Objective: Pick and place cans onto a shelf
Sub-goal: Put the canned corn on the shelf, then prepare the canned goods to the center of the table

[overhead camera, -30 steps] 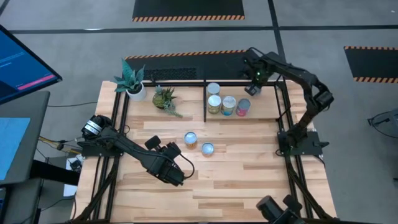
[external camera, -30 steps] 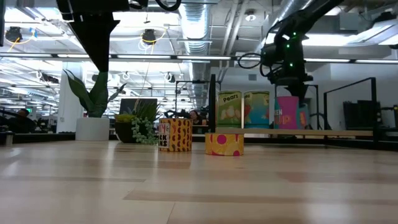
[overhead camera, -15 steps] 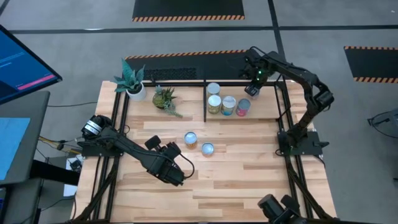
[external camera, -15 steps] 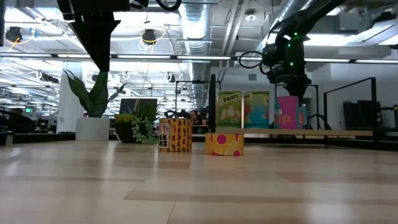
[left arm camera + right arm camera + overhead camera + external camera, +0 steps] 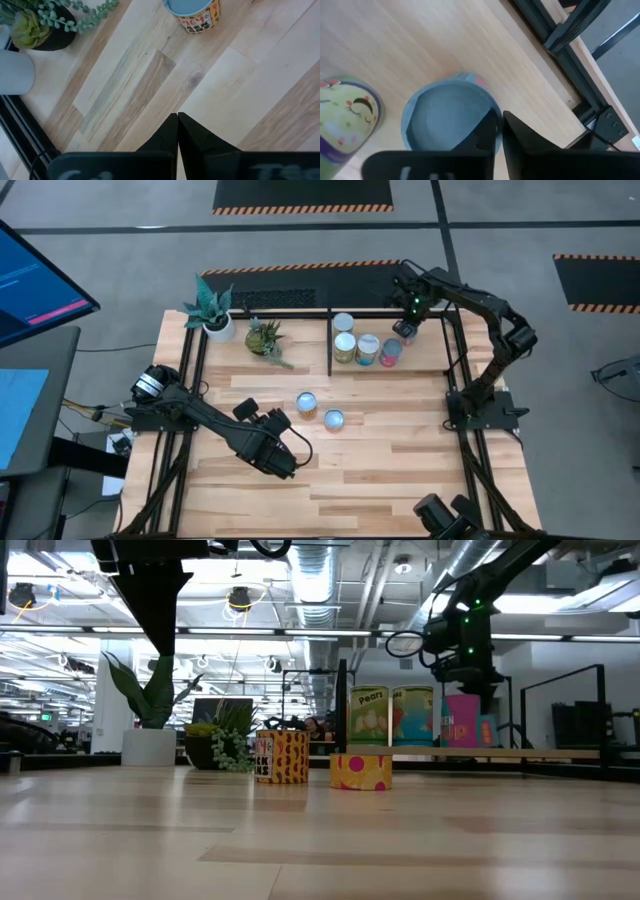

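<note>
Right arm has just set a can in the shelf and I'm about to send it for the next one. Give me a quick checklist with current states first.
1. Pink can standing upright in the shelf: ok.
2. Right gripper free of the pink can: cannot tell; the right wrist view shows its fingers nearly together at the can's rim.
3. Four other cans in the shelf upright: ok.
4. Two loose cans upright on the table, reachable: ok.
5. Left gripper shut, parked near the table's front, apart from the loose cans: ok.
6. Potted plants away from the shelf bay: ok.
</note>
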{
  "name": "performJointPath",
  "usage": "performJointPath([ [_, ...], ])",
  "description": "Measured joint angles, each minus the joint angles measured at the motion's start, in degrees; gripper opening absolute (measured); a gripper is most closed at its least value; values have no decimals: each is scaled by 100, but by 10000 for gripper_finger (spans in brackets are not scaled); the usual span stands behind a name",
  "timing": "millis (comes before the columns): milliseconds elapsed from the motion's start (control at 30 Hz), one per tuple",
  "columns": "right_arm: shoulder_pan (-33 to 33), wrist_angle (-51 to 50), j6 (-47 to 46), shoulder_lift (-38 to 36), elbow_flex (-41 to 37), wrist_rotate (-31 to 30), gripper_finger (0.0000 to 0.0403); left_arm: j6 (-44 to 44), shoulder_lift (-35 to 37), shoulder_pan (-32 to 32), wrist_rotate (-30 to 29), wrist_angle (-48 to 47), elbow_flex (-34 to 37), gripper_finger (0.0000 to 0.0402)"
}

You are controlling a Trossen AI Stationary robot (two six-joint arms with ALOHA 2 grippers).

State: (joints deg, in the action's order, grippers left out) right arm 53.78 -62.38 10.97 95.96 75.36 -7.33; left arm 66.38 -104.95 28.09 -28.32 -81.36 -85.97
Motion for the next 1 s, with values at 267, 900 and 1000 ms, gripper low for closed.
performJointPath([
  [267,0,69,0,0,-3,-9,74,7,0,-1,2,0,-2,0],
  [900,-348,-202,-457,-1714,-5,340,77,100,0,0,-46,2,0,0],
  [1000,-613,-402,-1272,-2238,-3,933,77,569,0,-13,-134,2,-2,0],
])
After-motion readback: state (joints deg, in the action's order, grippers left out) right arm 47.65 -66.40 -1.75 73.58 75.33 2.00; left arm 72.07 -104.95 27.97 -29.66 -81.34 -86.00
